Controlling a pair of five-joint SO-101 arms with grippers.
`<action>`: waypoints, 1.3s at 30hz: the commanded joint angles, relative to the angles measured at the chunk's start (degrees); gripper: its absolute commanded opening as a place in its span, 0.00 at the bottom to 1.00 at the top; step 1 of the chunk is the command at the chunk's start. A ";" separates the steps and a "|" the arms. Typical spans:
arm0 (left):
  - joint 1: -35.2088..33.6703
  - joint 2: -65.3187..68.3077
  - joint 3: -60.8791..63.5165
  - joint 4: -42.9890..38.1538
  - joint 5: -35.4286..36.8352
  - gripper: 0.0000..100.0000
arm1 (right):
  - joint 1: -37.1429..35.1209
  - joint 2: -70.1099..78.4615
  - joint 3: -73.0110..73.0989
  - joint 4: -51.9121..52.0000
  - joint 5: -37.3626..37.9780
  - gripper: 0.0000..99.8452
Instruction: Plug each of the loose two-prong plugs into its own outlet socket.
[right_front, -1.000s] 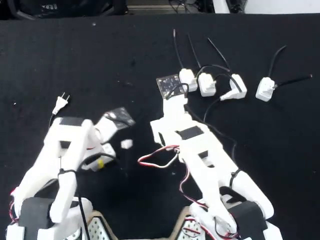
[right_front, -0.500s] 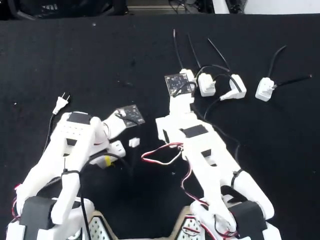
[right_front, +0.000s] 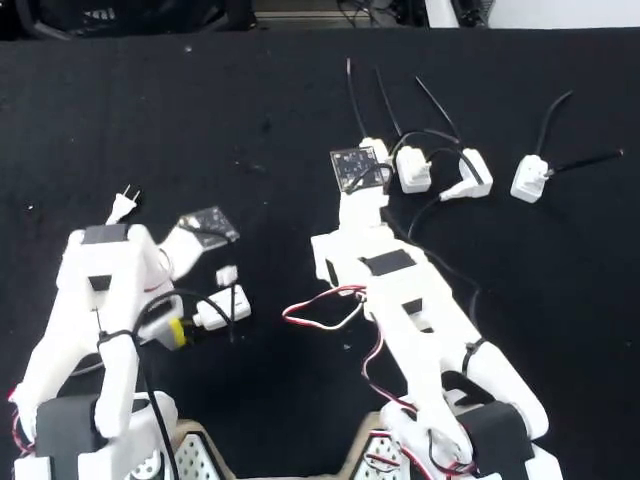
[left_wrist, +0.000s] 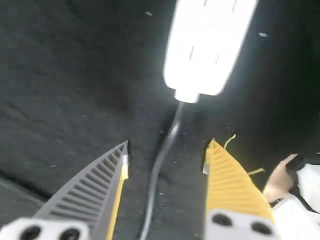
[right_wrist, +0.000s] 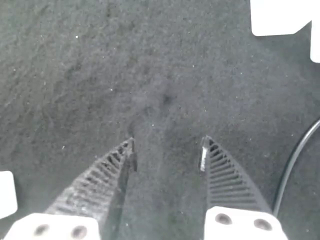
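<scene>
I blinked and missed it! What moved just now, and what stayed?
The left arm swung toward the middle, then back left, nearer the loose plug. The right arm edged toward the white sockets, then held. The left gripper and right gripper are open, holding nothing. The loose plug and far sockets stayed put, but the white outlet block by the left gripper moved right.

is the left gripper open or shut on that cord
Open. In the left wrist view the left gripper has its fingers spread, and the cord runs between them clear of both, up to the white outlet block.
</scene>
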 joint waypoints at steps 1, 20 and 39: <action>-0.75 -0.70 1.36 -0.26 -0.62 0.24 | 1.05 -2.77 -3.47 0.18 -0.62 0.20; -12.35 -0.97 3.38 -22.42 3.52 0.24 | 1.05 -2.68 -3.47 0.18 -0.62 0.20; -12.79 -0.97 -16.31 -2.11 15.12 0.24 | 1.05 -2.59 -3.47 0.18 -0.62 0.20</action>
